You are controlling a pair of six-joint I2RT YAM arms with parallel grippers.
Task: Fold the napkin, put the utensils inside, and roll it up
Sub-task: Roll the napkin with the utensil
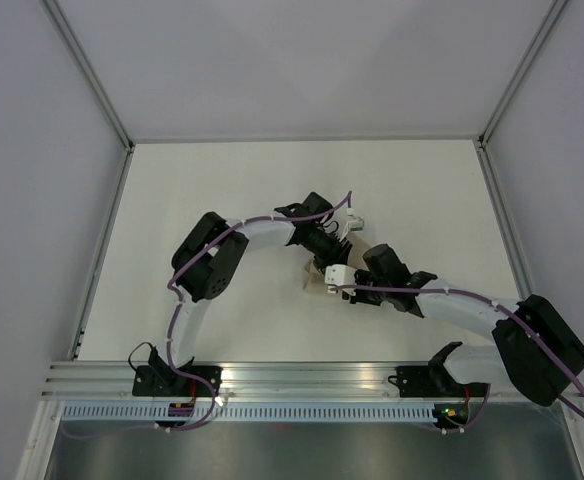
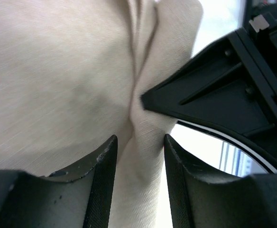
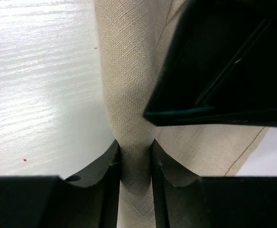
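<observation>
White table [image 1: 222,200], matte, faint streaky grain in the right wrist view. Two tiny red specks [image 3: 25,159] on it, well apart. Pale grey wall panels [image 1: 32,200] left, right and back. Aluminium posts [image 1: 87,70] at both back corners. Aluminium rail [image 1: 302,375] along near edge, slotted white duct [image 1: 322,411] just beside it.

— What fills the view?
— The napkin [image 2: 58,80], tan, bunched into a crease running top to bottom.
— And the left gripper [image 2: 139,140]?
— At the bottom, its fingers [image 2: 103,175] are open with a ridge of the cloth between them.
— Anything else?
— The right gripper [image 2: 152,102] juts in from the right, tip against the crease. White table [image 2: 221,21] shows behind it.
</observation>
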